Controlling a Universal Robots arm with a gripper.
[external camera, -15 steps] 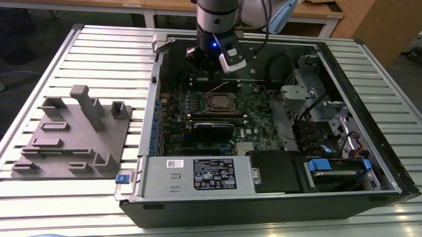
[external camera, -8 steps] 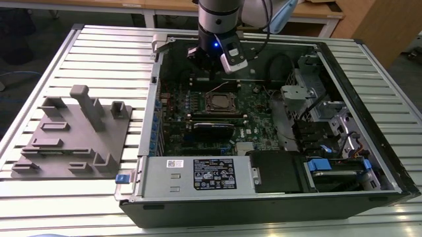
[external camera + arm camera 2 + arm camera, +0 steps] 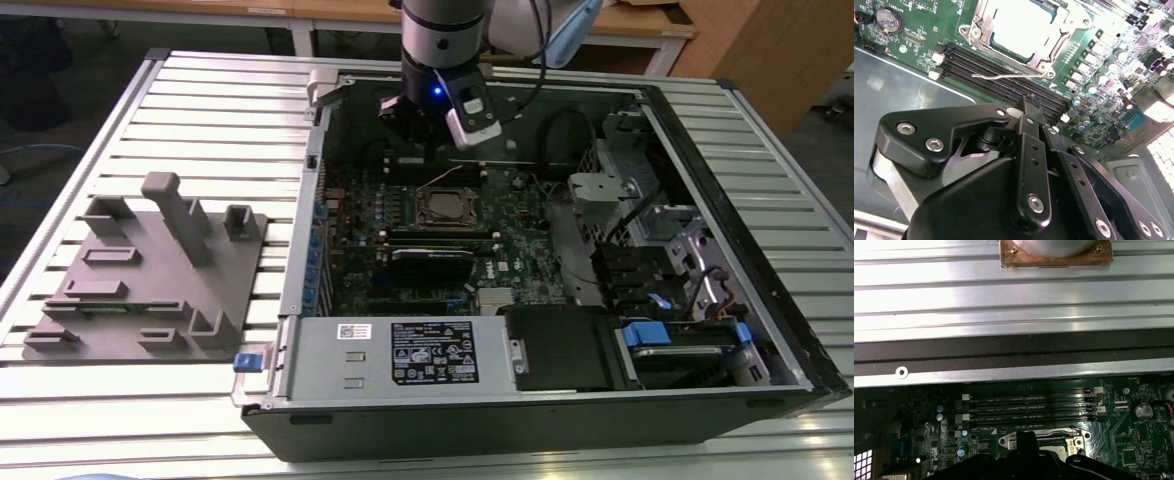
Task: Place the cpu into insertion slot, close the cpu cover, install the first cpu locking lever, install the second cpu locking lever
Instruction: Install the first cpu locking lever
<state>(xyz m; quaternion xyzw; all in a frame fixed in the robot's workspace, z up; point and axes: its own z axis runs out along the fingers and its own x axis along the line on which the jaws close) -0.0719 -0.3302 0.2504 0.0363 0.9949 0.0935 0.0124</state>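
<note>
Seated in the socket [image 3: 419, 210]: the chip [image 3: 1019, 24], bright metal top up, framed by the cover [image 3: 1056, 42], which looks folded flat over its edges. Loose just beside the socket: one thin wire lever [image 3: 996, 76], not hooked down, long axis slanting away from the socket's edge and at an angle to the memory slots [image 3: 966, 61] next to it. No telling whether the other lever is latched.

Hovering past that same edge of the socket, above the memory slots: the gripper [image 3: 1030, 100], pinched closed with nothing seen between the tips. From there toward the socket: first the slots, then the loose lever slanting across that line, then the chip. Near the lever, apparently not touching it.

Around the socket: the green board [image 3: 521, 215], itself inside the open computer case [image 3: 534, 425]. Well apart from the socket, outside the case on the slatted table [image 3: 214, 110]: a grey moulded holder [image 3: 147, 280] with upright posts.
</note>
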